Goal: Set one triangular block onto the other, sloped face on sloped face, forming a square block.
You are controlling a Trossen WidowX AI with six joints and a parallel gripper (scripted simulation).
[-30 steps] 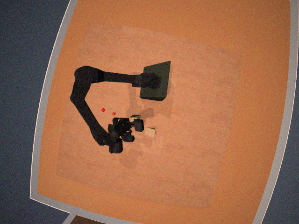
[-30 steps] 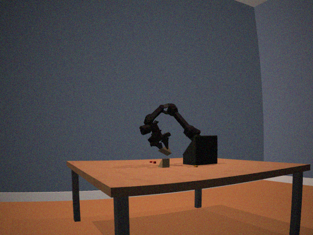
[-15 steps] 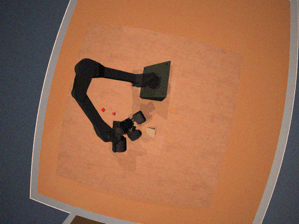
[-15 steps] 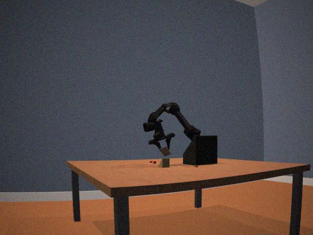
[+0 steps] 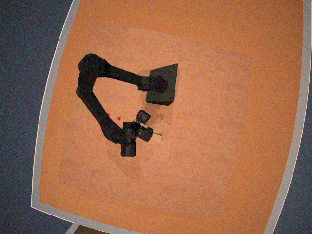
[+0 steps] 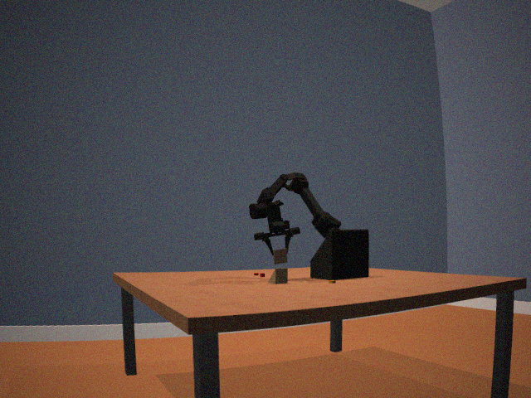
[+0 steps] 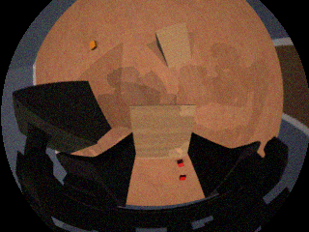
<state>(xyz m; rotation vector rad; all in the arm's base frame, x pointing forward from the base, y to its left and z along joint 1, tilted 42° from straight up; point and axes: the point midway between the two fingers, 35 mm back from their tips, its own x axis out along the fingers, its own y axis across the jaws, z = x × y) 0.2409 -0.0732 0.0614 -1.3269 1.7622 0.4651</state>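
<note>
Left to right, top view. Two small red blocks (image 5: 118, 118) (image 6: 261, 274) (image 7: 182, 177) lie on the brown wooden table (image 5: 196, 163) (image 6: 299, 298) (image 7: 140, 29); the left one is partly covered by the arm's forearm. One black jointed arm (image 5: 87, 80) (image 6: 314, 206) reaches round from its one dark, slope-sided base (image 5: 173, 72) (image 6: 356, 257).

Next, one black parallel-jaw gripper (image 5: 143, 125) (image 6: 279, 250) (image 7: 160, 134), pointing down in the exterior view. Its fingers stand partly apart, closed on one pale tan triangular block (image 6: 280, 255) (image 7: 163, 130), gripped from both sides and held above the table. Triangular blocks counted: two.

The second, a pale tan triangular block resting on the table (image 5: 157, 138) (image 6: 280, 275) (image 7: 175, 44), lies just right of the gripper. In the exterior view it appears below the held block, with a visible gap between them; its slope shows at the left. (Which way the held block's sloped face points, I cannot tell.) The two are not joined.

Farthest right among the small pieces, one small orange block (image 5: 179, 116) (image 6: 332, 281) (image 7: 93, 44) lies on the table, well apart from the triangular blocks.
</note>
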